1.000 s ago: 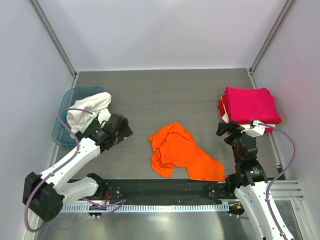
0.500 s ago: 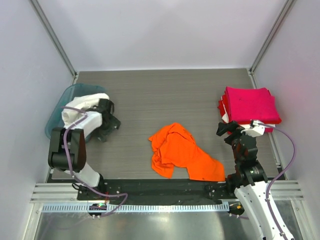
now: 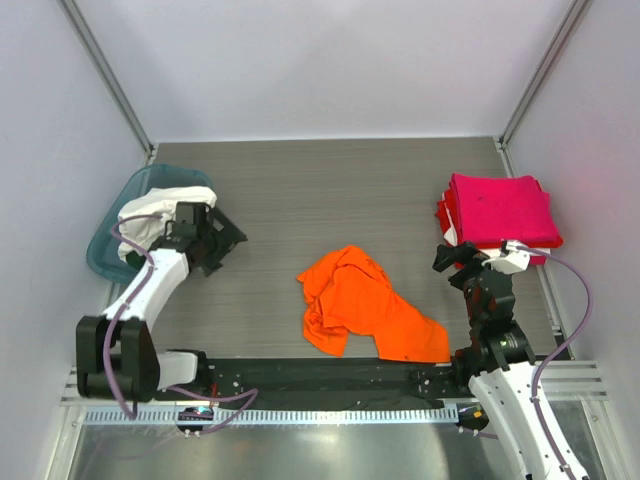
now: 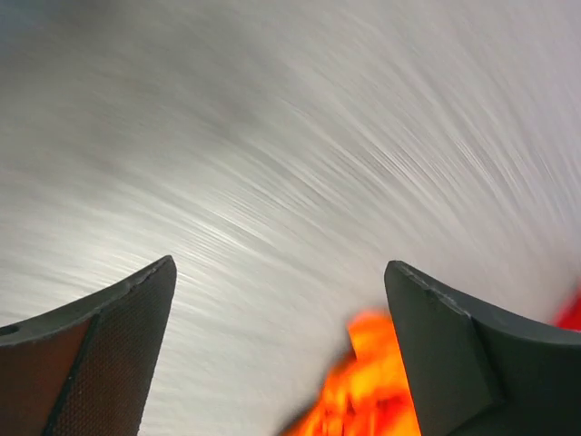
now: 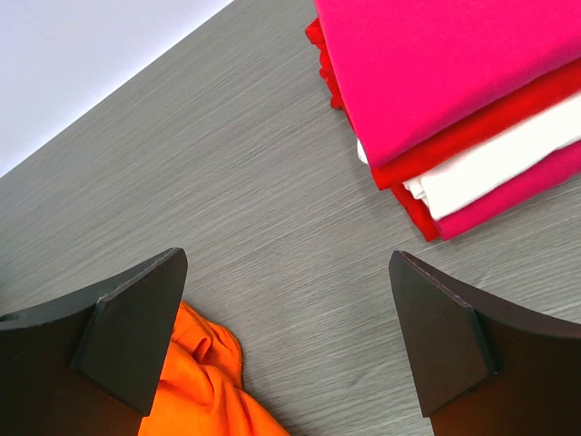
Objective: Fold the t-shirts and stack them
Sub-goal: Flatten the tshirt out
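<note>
Shirts are lying in two places on the grey wood-grain surface (image 3: 330,185). A crumpled bright orange cloth t-shirt (image 3: 365,315) is sprawling in a loose heap near the middle, toward the near edge, between the two arms. A neat stack of folded t-shirts (image 3: 497,208) is sitting at the right edge, well apart from the orange one. A magenta layer is lying on top, and the right wrist view is showing red, white and magenta layers (image 5: 454,173) beneath it.

At the left edge a teal plastic tub (image 3: 135,185) is holding a white cloth bundle (image 3: 165,205), which is spilling over its rim.

The left claw (image 3: 228,240) is hovering just beside the tub, over bare surface. Its wrist view is badly blurred, yet the two dark fingers (image 4: 100,363) are standing wide apart with nothing between them, and an orange smear (image 4: 372,395) is showing low in that picture.

The right claw (image 3: 452,262) is hanging near the stack's near-left corner. Its jaws are spread wide and gripping nothing, with bare surface between them, the stack ahead to the right and the edge of the orange t-shirt (image 5: 200,386) by the left finger.
</note>
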